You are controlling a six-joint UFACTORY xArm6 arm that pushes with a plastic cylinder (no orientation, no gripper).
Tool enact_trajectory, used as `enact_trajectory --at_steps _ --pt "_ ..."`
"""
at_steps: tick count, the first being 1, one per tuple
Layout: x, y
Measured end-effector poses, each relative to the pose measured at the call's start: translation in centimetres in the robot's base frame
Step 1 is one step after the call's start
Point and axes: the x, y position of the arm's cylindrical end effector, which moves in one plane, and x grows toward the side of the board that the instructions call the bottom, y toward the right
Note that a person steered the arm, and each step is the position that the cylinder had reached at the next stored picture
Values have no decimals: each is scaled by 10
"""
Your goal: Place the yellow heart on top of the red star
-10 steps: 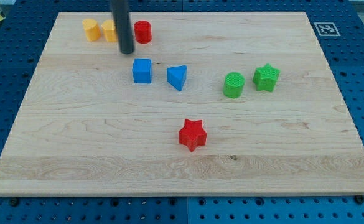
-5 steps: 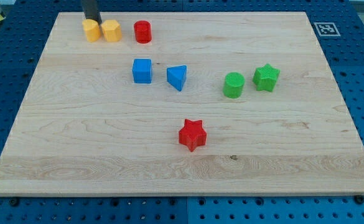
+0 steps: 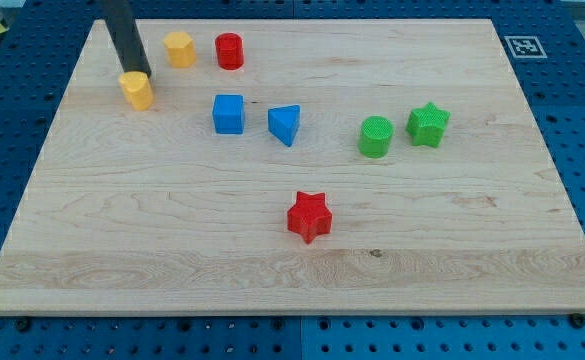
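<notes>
A yellow block, which looks like the heart, lies near the board's upper left. My tip stands right at its upper edge, touching it. A second yellow block lies up and to the right of it. The red star sits low in the middle of the board, far down and to the right of my tip.
A red cylinder lies at the top next to the second yellow block. A blue cube and a blue triangle lie mid-board. A green cylinder and a green star lie at the right. The wooden board sits on a blue pegboard.
My tip went from near the red cylinder up behind the two yellow blocks, then came down and left. The left yellow block slid down, away from its neighbour.
</notes>
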Motion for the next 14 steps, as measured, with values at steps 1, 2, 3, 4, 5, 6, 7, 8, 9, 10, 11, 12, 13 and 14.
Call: enact_trajectory --at_steps 1,2,3,4,5,6,7,8,9,10,11,12,13,14 --pt "33 0" --pt "71 0" --pt "98 -3" --pt "123 -6" --pt "153 -7" --pt "155 -14" --pt "148 -36" --pt "134 -30" --pt "133 2" --pt "131 37" --pt "131 50" --pt "117 29" --pt "103 30" --pt "117 42"
